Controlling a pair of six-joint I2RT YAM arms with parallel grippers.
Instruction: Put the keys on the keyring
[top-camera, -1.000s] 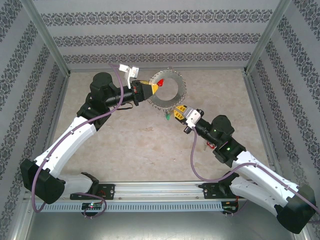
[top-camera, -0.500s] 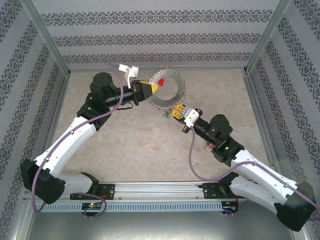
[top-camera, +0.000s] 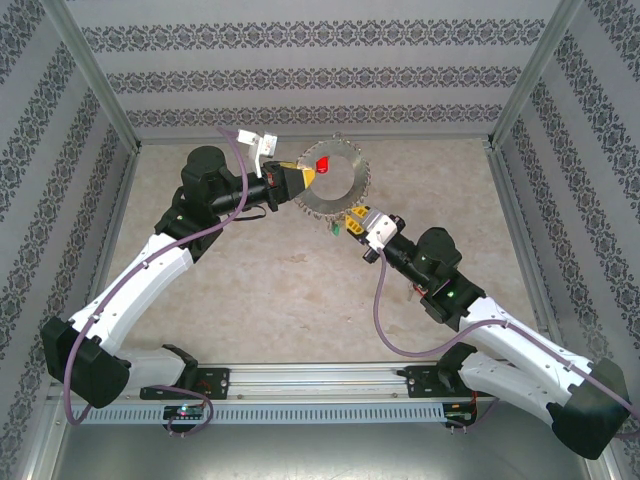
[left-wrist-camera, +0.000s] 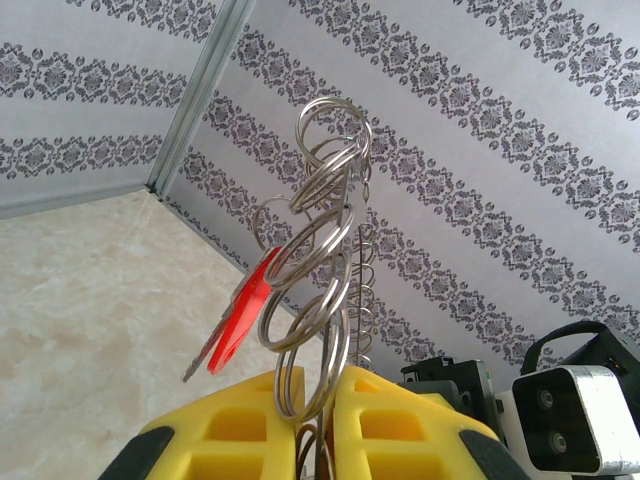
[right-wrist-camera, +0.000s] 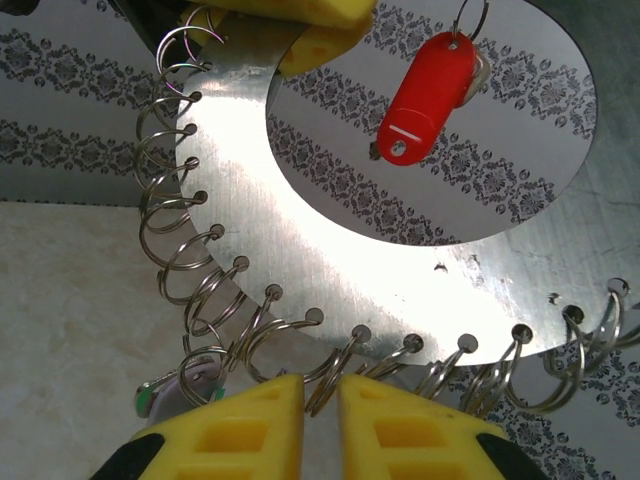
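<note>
The keyring (top-camera: 338, 204), a grey metal hoop fringed with silvery links, is held off the table by my left gripper alone. My left gripper (top-camera: 303, 178) is shut on its left rim; in the left wrist view the hoop (left-wrist-camera: 347, 250) stands edge-on between the yellow fingers (left-wrist-camera: 250, 420). A red-tagged key (top-camera: 323, 162) hangs from a link at the top (right-wrist-camera: 425, 95) (left-wrist-camera: 240, 320). My right gripper (top-camera: 351, 220) (right-wrist-camera: 320, 392) is part open around one link at the hoop's lower rim (right-wrist-camera: 300, 250). A lilac and green tagged key (right-wrist-camera: 188, 385) hangs on a link just left of it (top-camera: 331, 234).
Patterned walls and metal posts (top-camera: 515, 90) enclose the beige table (top-camera: 280, 290). Both arms reach in from the near rail (top-camera: 320, 385), and the left arm's cable (top-camera: 235, 150) loops near the ring.
The right gripper has shifted slightly left with the link in it, and the ring with its red key has tilted a little. The left gripper has kept its grip and place.
</note>
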